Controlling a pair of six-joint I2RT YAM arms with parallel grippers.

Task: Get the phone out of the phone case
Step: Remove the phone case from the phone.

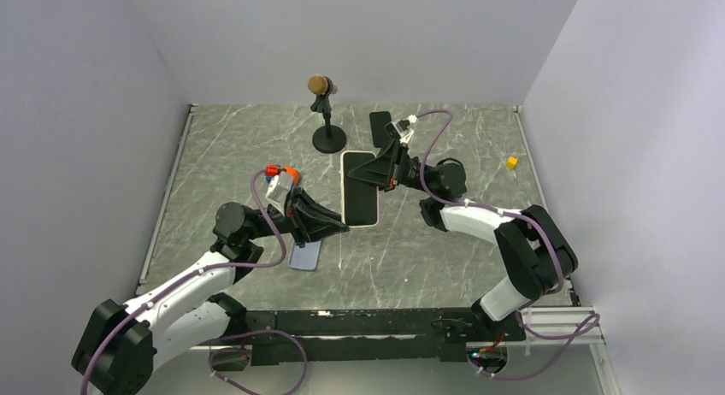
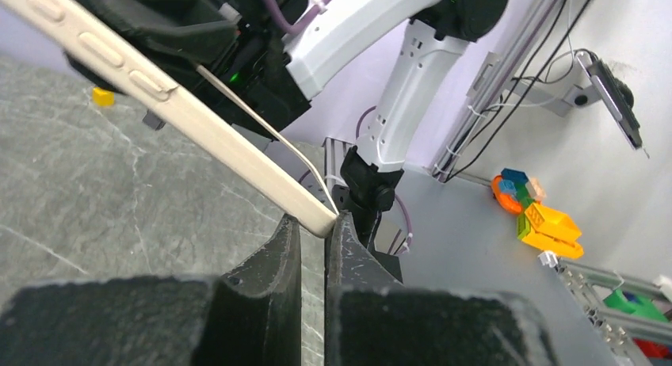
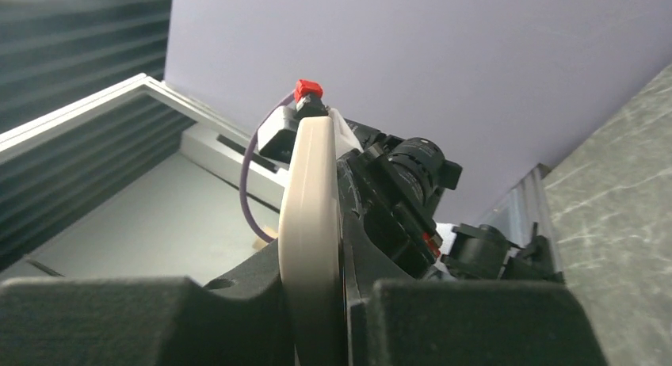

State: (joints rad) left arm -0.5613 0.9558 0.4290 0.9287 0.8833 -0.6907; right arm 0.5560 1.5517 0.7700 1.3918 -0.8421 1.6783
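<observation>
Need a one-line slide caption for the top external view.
Left gripper and right gripper clamp opposite ends of the cream-cased phone above the grey marble table.

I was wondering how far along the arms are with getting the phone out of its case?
Done: both arms have hold of the phone case, which is held up between them. In hand: the left gripper pinches one corner and the right gripper clamps an edge. A thin lip seems to be peeling away near the left's corner. Left: the phone still sits inside the case, so pulling them apart remains.
</observation>
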